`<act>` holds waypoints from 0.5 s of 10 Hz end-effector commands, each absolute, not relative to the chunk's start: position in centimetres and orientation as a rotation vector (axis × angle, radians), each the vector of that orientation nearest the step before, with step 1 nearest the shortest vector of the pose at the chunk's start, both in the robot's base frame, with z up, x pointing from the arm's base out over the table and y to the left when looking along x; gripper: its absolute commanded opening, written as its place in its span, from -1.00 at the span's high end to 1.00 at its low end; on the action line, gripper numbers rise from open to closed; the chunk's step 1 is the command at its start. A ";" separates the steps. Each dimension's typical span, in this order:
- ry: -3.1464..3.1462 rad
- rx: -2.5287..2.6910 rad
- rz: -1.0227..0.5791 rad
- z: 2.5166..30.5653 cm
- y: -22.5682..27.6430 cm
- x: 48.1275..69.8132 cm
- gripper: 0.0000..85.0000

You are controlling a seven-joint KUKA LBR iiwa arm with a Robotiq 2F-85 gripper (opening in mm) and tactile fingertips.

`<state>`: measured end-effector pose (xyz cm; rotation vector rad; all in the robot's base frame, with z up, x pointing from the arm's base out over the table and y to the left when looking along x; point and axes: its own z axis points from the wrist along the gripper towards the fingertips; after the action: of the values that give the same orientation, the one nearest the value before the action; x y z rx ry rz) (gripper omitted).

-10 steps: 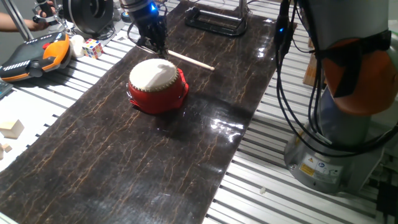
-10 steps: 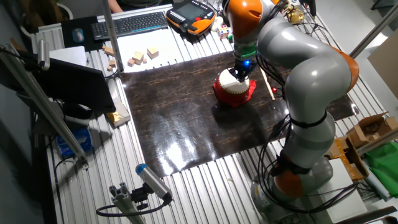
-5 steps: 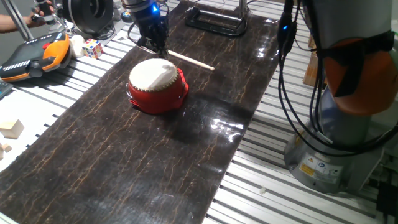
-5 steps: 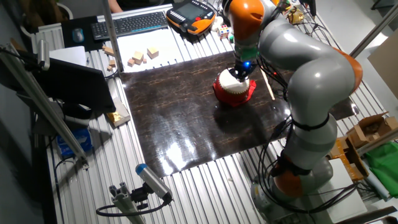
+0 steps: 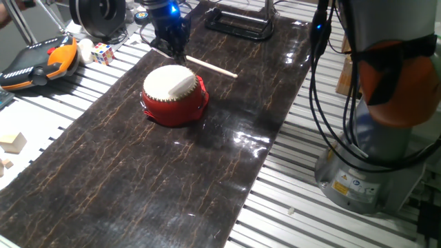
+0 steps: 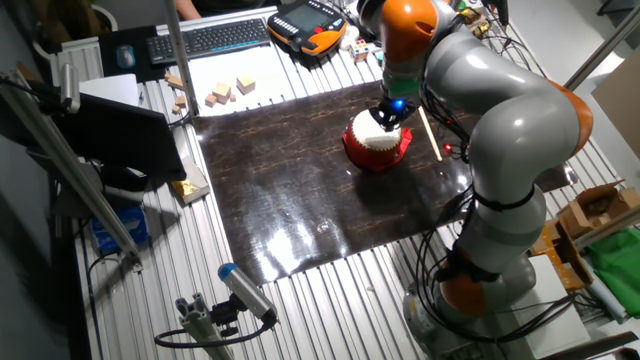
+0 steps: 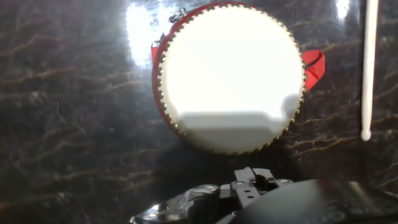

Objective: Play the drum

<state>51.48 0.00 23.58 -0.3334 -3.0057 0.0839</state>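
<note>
The drum [image 5: 172, 89] has a red body and a cream-white skin and stands on the dark mat [image 5: 138, 179]. It also shows in the other fixed view [image 6: 377, 140] and fills the top of the hand view [image 7: 230, 74]. My gripper [image 5: 175, 52] hangs just beyond the drum's far edge, fingers pointing down and together, holding nothing. It shows above the drum in the other fixed view [image 6: 390, 118] and at the bottom of the hand view [image 7: 249, 182]. A thin wooden stick [image 5: 210, 67] lies on the mat behind the drum [image 7: 369, 62].
An orange teach pendant [image 5: 34, 62], a colour cube [image 5: 103, 53] and wooden blocks [image 5: 12, 142] lie left of the mat. A black frame [image 5: 238, 24] stands at the mat's far end. The arm's base [image 5: 365, 158] and cables are on the right.
The gripper has turned slightly in place. The drum and the stick have not moved.
</note>
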 end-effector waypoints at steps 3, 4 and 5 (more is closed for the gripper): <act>-3.012 -0.371 0.107 23.6 0.0 51.5 0.98; -3.027 -0.336 0.126 23.5 -0.7 51.9 0.98; -3.030 -0.314 0.114 23.6 -2.2 52.8 0.98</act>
<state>52.81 -1.65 23.66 -0.3088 -3.0301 0.1124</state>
